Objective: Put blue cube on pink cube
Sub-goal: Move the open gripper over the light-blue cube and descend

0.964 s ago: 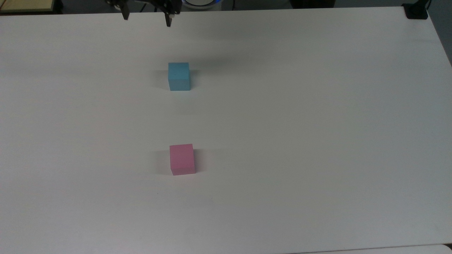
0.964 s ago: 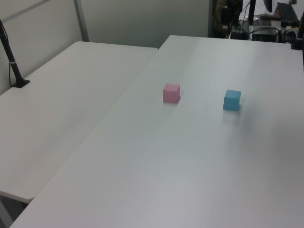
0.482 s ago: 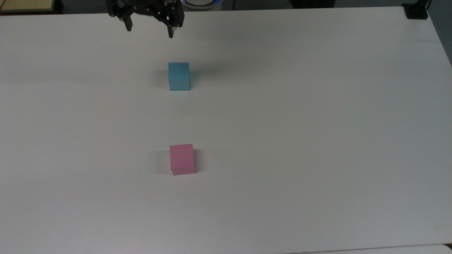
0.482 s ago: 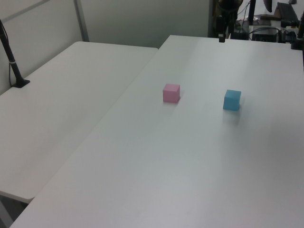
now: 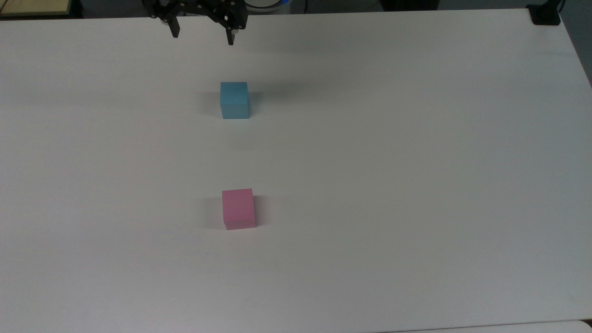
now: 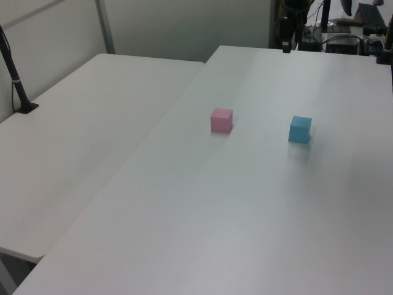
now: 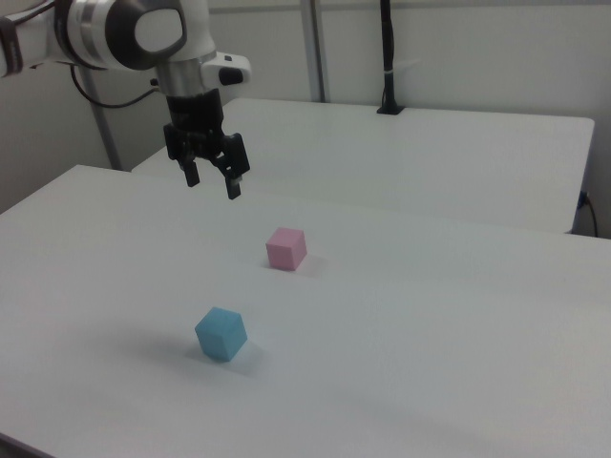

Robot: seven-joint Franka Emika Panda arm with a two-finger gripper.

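Jaws apart above table (image 5: 416,138), blue cube (image 5: 234,100) apparently unobstructed, pink cube (image 5: 238,208) apart.

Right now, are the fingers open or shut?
Open. In the top view the two fingers of the gripper stand wide apart with bare table between them, holding nothing, above and away from the blue cube.

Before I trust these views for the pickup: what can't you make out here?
- Top view: the arm above the gripper is cut off by the top edge.
- Every view: the undersides of the blue cube and pink cube are hidden against the table.
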